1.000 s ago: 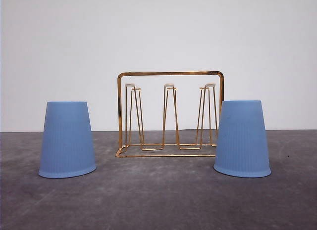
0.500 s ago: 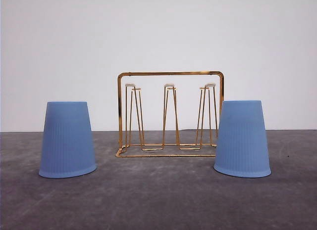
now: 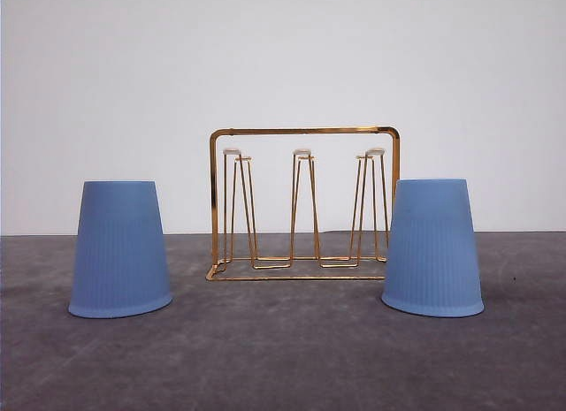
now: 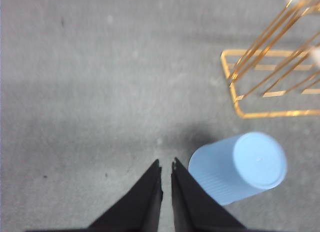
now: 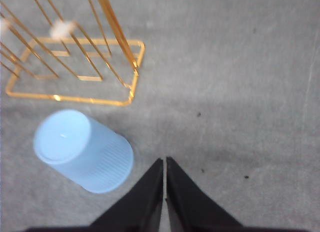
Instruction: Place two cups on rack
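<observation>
Two light blue ribbed cups stand upside down on the grey table, one at the left and one at the right. Between them, slightly farther back, stands the gold wire rack with bare white-capped prongs. The left wrist view looks down on the left cup and a corner of the rack; my left gripper is shut, empty, above the table beside the cup. In the right wrist view the right cup and rack appear, with my right gripper shut and empty beside the cup.
The grey tabletop stretches in front of the cups, and a plain white wall rises behind the rack.
</observation>
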Motion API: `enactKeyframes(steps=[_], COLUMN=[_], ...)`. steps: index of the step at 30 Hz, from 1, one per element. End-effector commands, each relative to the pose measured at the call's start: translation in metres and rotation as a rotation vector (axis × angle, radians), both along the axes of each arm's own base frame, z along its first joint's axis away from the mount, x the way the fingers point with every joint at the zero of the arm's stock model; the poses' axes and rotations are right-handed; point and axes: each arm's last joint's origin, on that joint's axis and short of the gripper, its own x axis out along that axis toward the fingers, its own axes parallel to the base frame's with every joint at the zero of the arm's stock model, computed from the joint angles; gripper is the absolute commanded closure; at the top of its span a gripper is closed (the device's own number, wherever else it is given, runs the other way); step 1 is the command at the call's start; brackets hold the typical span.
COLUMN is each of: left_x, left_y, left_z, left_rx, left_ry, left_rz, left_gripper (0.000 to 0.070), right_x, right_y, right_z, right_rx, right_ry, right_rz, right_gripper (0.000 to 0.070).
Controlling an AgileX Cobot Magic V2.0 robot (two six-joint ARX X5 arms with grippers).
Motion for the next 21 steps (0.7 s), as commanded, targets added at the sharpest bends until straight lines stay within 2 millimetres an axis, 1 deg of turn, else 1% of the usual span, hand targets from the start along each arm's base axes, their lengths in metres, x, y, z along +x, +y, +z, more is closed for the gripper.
enactKeyframes(steps=[1,3,4,5,6,8,9,10,11,12,15,16,18,19,21], left_x=[0.004,0.008,0.009,0.010,0.011,0.010,0.010,0.010,0.010,0.010,0.012,0.014,0.019,0.022,0.028], left_y=[0.000,-0.001,-0.001,-0.001,-0.001,-0.001,-0.001,-0.001,-0.002,-0.002,-0.008,-0.012,-0.020,-0.025,-0.037], left_z=[0.004,0.000,-0.001,-0.001,-0.002,-0.002,-0.002,-0.002,-0.002,-0.002,-0.002,-0.003,-0.005,-0.007,-0.011], left_rx=[0.021,0.022,0.022,0.022,0.022,0.020,0.018,0.014,0.009,0.005,0.002,0.001,-0.007,-0.010,-0.017], left_ry=[-0.011,0.005,0.011,0.016,0.020,0.021,0.021,0.022,0.022,0.023,0.017,0.015,0.013,0.013,0.010], left_rz=[-0.014,-0.015,-0.015,-0.015,-0.015,-0.016,-0.018,-0.020,-0.021,-0.021,-0.046,-0.060,-0.091,-0.107,-0.144], left_gripper=[0.0672,0.0662,0.0632,0.0583,0.0514,0.0354,0.0285,0.0250,0.0229,0.0222,0.0214,0.0190,0.0104,0.0079,0.0062], right_x=[0.007,0.013,0.015,0.016,0.017,0.017,0.017,0.017,0.016,0.016,0.015,0.015,0.015,0.015,0.015], right_y=[0.000,0.001,0.001,0.001,0.001,0.001,0.001,0.001,0.001,0.002,0.004,0.004,0.006,0.007,0.009], right_z=[0.000,-0.006,-0.008,-0.010,-0.011,-0.012,-0.013,-0.013,-0.013,-0.013,-0.013,-0.013,-0.013,-0.013,-0.013], right_rx=[-0.035,-0.040,-0.038,-0.038,-0.038,-0.042,-0.044,-0.044,-0.043,-0.043,-0.025,-0.024,-0.024,-0.025,-0.027], right_ry=[-0.003,0.033,0.048,0.060,0.069,0.077,0.079,0.079,0.081,0.085,0.089,0.086,0.084,0.084,0.083], right_rz=[0.028,0.036,0.040,0.042,0.044,0.048,0.049,0.049,0.055,0.064,0.103,0.112,0.126,0.131,0.140], right_gripper=[0.0694,0.0691,0.0679,0.0644,0.0584,0.0379,0.0269,0.0193,0.0136,0.0097,0.0084,0.0084,0.0083,0.0083,0.0083])
